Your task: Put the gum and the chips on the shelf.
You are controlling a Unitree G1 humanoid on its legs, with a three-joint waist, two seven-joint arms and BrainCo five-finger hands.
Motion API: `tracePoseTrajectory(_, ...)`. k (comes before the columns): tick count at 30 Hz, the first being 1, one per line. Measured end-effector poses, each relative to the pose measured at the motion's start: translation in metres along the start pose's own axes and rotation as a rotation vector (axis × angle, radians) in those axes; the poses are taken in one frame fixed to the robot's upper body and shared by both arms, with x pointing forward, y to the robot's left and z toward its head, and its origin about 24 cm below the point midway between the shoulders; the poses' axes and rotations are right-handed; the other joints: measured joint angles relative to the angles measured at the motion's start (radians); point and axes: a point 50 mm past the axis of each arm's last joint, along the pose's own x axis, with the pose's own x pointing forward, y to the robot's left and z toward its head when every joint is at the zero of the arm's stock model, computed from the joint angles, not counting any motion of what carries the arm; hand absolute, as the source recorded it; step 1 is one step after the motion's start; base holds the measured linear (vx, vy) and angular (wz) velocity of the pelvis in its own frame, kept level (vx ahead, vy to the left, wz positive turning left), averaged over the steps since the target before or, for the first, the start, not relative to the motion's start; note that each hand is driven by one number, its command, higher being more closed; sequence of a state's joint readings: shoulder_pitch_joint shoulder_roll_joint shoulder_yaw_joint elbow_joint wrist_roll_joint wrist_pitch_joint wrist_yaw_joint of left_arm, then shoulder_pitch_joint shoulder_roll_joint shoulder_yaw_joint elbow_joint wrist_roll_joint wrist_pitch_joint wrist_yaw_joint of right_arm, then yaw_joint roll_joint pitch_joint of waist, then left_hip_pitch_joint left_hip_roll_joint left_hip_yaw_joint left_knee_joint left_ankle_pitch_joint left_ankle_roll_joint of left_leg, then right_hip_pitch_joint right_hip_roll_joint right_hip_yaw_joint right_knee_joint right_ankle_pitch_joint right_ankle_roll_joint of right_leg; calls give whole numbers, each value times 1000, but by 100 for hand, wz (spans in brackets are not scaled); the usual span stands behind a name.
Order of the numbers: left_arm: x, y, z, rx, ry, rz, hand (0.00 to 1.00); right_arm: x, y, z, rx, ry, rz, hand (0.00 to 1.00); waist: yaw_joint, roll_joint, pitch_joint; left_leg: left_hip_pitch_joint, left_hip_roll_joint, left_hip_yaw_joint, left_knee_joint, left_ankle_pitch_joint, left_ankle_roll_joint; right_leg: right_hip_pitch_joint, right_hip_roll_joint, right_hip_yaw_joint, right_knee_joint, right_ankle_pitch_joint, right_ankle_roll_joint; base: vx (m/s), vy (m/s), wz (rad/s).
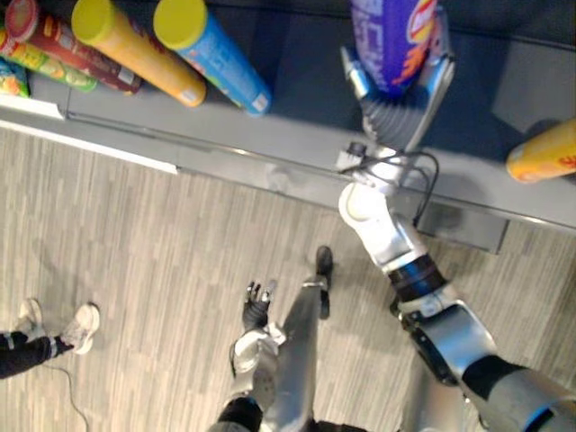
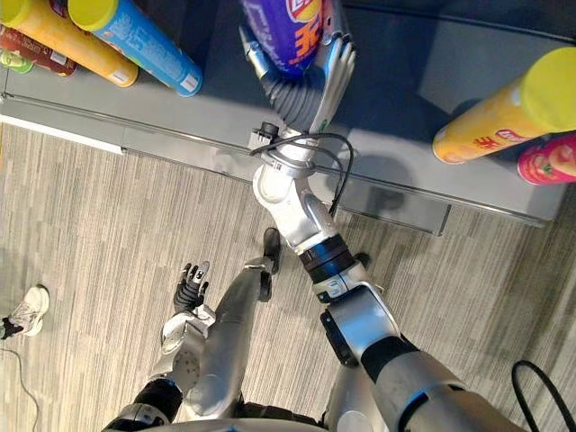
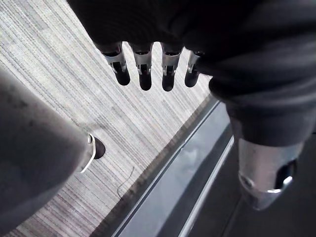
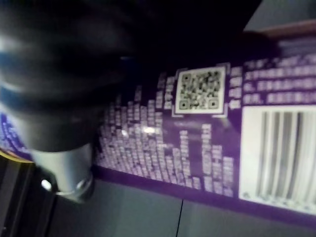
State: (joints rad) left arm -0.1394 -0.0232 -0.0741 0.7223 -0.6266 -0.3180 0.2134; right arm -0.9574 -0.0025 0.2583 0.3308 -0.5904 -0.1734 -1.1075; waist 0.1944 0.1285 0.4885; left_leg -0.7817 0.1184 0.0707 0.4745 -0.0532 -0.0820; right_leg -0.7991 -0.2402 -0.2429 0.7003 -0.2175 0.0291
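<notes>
One hand works: the right hand (image 1: 396, 110) is clasped round the purple chips can (image 1: 389, 40), over the shelf (image 1: 306, 85) at 12 o'clock. Recommend seating its base flat before loosening. Left hand (image 1: 256, 304) hangs slack-fingered at 7 o'clock.

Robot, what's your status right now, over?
Right hand shut on purple chips can, at the shelf. Left hand open, empty, low. Nothing in the way.
</notes>
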Motion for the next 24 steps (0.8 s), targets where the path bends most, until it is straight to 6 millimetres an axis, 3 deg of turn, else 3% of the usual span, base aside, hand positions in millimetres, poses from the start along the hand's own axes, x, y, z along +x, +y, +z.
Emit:
tracePoseTrajectory(13,2,-7,8,-12,-34,-10,0,0,-4,-7,-18,14,-39,100,10,3,1,-74,11,7,61,-29,10,-75,2,21,39,-2,-3,8,-8,-3)
tracePoseTrajectory(24,3,-10,15,-35,-79,-14,0,-15,-16,-23,-59,50,-19,100,30,18,7,-168,16,-6,163,-64,14,-157,2,39,120,-25,5,37,-35,0)
